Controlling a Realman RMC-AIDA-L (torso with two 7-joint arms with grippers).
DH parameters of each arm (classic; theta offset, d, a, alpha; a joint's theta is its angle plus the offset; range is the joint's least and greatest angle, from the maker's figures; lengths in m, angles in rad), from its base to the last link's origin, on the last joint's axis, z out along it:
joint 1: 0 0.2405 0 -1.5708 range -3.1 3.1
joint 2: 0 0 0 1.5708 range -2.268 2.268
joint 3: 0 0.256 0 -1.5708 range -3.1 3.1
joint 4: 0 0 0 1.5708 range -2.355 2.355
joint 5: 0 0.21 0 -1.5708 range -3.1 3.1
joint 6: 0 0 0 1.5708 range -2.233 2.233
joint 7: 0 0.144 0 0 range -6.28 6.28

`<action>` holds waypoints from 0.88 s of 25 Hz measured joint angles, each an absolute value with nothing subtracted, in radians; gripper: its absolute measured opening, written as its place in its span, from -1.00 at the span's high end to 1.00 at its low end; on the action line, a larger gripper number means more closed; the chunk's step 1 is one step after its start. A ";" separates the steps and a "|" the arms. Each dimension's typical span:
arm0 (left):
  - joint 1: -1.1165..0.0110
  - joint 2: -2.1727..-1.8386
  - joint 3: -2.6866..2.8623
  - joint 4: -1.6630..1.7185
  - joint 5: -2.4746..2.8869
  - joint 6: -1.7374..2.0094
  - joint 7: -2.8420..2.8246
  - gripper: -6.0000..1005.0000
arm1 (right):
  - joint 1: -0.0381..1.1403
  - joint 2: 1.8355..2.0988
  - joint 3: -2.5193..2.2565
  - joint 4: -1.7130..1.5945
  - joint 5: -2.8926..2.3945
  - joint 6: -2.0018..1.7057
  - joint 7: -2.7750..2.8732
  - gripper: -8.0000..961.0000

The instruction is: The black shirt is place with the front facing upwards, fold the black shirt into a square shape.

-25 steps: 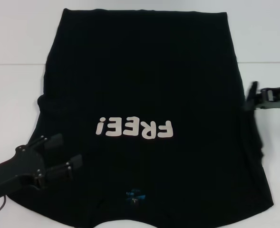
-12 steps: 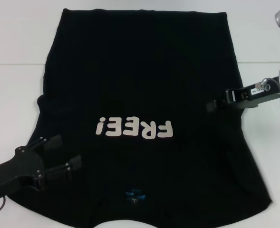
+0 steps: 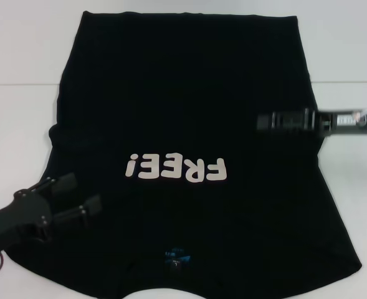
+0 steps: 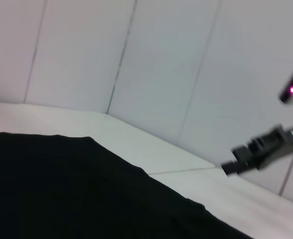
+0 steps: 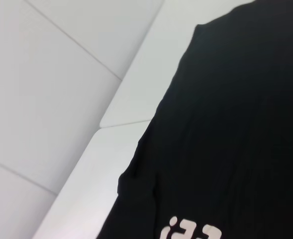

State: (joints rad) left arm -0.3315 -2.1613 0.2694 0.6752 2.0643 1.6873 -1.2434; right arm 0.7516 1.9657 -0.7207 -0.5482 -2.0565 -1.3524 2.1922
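Note:
The black shirt (image 3: 183,93) lies flat on the white table (image 3: 21,124), front up, collar toward me. Its white "FREE!" print (image 3: 174,168) reads upside down and the blue neck label (image 3: 174,255) is near the front edge. No sleeves stick out at the sides. My left gripper (image 3: 76,194) is open and empty over the shirt's near left part. My right gripper (image 3: 262,121) reaches in level from the right, over the shirt's right edge at mid-length. The shirt also shows in the left wrist view (image 4: 61,189) and the right wrist view (image 5: 226,124).
Bare white table lies left of the shirt and to its right (image 3: 357,205). A table seam (image 3: 15,84) runs across at the back. White wall panels (image 4: 161,64) stand behind the table. The right arm shows far off in the left wrist view (image 4: 258,152).
My right gripper has moved left from beside the shirt to over its right edge. My left gripper has shifted slightly to the left.

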 joint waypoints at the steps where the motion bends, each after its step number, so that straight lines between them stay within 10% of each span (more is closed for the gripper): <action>1: -0.334 -2.158 0.267 0.681 2.065 1.689 -1.279 -0.83 | 0.736 1.972 -0.723 -0.547 -2.050 -1.358 2.128 0.15; 12: -0.348 -2.075 0.235 0.819 2.177 1.746 -1.880 -0.83 | 0.575 2.086 -0.725 -0.555 -2.046 -1.392 1.367 -0.83; 22: -0.437 -1.996 0.110 0.851 2.530 1.747 -2.313 -0.83 | 0.541 2.093 -0.730 -0.455 -2.044 -1.400 1.044 -0.91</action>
